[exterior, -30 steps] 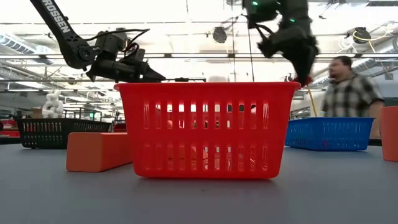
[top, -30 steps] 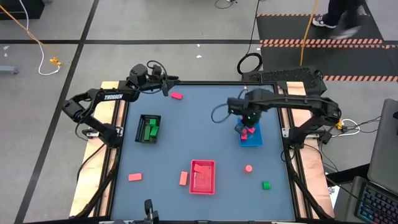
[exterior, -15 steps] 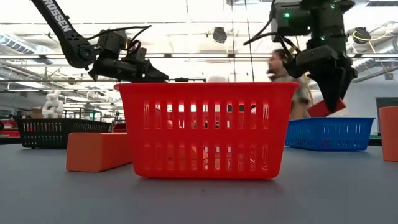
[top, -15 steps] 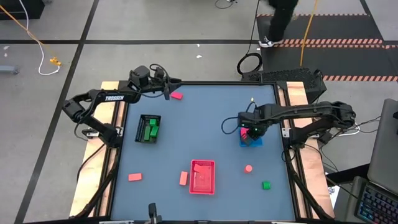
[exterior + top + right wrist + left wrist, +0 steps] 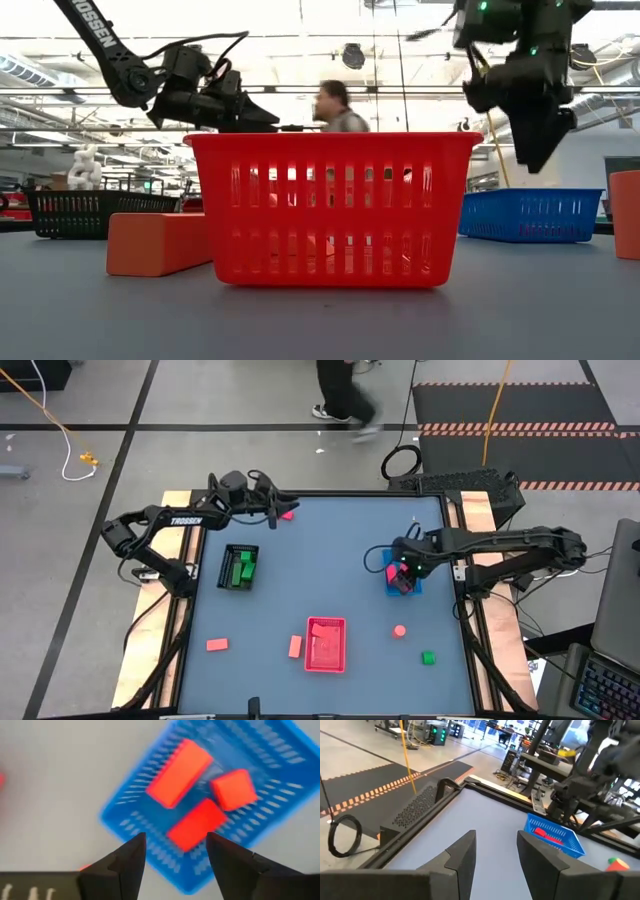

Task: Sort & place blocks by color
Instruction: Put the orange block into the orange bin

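The right tool [image 5: 175, 851] now hangs open and empty above the blue slotted plastic tray [image 5: 404, 582] at the right of the tabletop [image 5: 330, 550]; half a second ago it held a magenta-red plastic block there. Three magenta-red blocks [image 5: 200, 795] lie in that tray, so this drop looks done. The left tool [image 5: 495, 852], open and empty, has advanced over the far left edge toward the loose magenta-red block [image 5: 288, 514]. Green blocks [image 5: 240, 568] sit in the black tray [image 5: 226, 560]; salmon-orange blocks [image 5: 217, 645] and one green block [image 5: 428, 657] wait on the near tabletop
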